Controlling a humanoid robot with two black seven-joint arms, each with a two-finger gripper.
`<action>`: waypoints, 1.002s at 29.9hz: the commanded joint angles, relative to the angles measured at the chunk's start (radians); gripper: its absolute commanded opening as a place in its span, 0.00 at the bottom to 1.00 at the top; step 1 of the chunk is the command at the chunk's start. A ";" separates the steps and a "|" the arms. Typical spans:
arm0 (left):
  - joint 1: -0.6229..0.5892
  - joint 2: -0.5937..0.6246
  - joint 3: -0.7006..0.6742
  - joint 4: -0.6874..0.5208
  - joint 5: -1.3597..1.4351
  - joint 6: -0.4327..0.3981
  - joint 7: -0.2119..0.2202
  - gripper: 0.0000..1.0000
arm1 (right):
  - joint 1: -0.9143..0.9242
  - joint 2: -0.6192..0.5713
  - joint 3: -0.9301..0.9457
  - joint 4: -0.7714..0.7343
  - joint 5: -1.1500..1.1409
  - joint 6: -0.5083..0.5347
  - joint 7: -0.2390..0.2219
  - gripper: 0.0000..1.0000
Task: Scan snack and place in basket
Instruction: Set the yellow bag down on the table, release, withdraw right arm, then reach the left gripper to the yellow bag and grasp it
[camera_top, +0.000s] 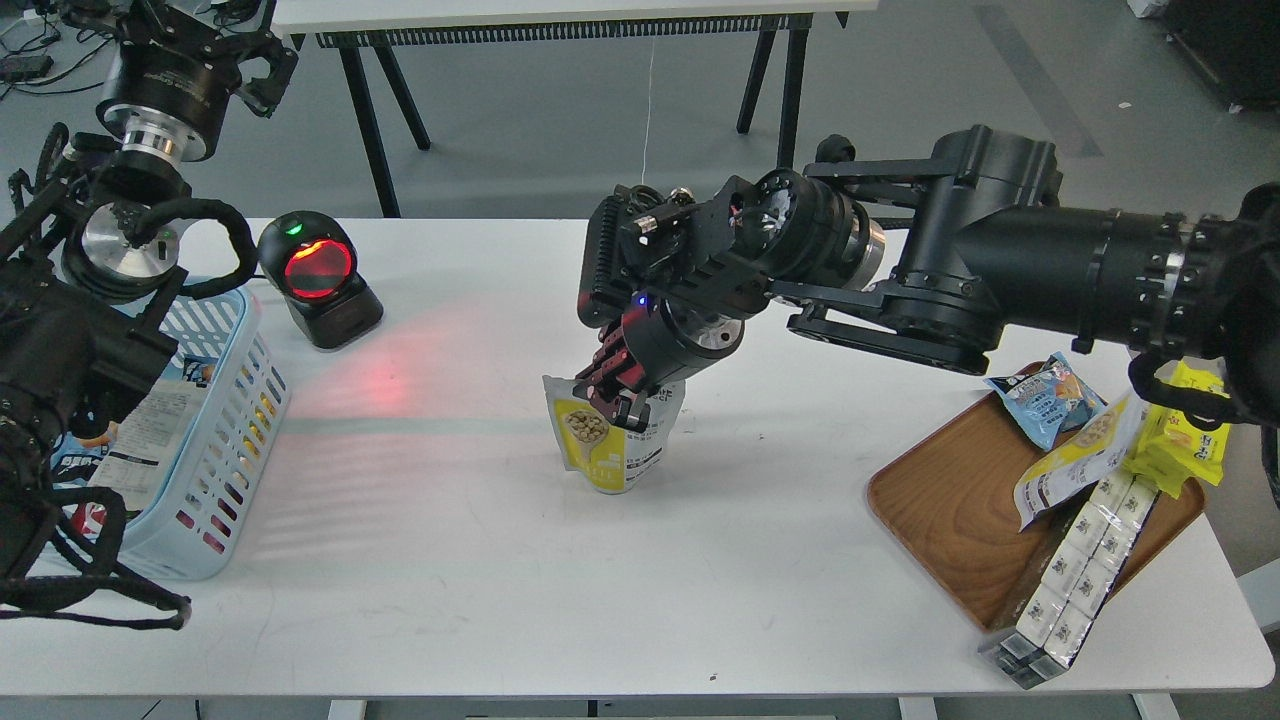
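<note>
The right gripper (618, 385) is part open at the top edge of the snack (605, 440), which stands upright at mid-table. The basket (225, 420) sits at nine o'clock from it, the glowing red scanner (318, 280) at ten o'clock. The left gripper (250, 60) is too dark to read.

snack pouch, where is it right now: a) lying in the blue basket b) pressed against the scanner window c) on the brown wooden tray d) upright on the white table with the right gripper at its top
d: the snack stands upright on the white table, the right gripper part open at its top edge, well apart from the scanner, the basket and the wooden tray.
</note>
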 joint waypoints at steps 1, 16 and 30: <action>-0.007 0.003 0.000 0.000 -0.003 0.000 0.000 1.00 | 0.026 -0.104 0.081 0.061 0.029 0.007 0.000 0.52; -0.111 0.035 0.038 -0.012 0.024 0.000 0.068 1.00 | -0.029 -0.432 0.302 0.091 0.400 0.033 0.000 0.98; -0.301 0.122 0.189 -0.185 0.601 0.000 0.055 0.99 | -0.227 -0.571 0.377 -0.119 0.987 -0.042 0.000 0.98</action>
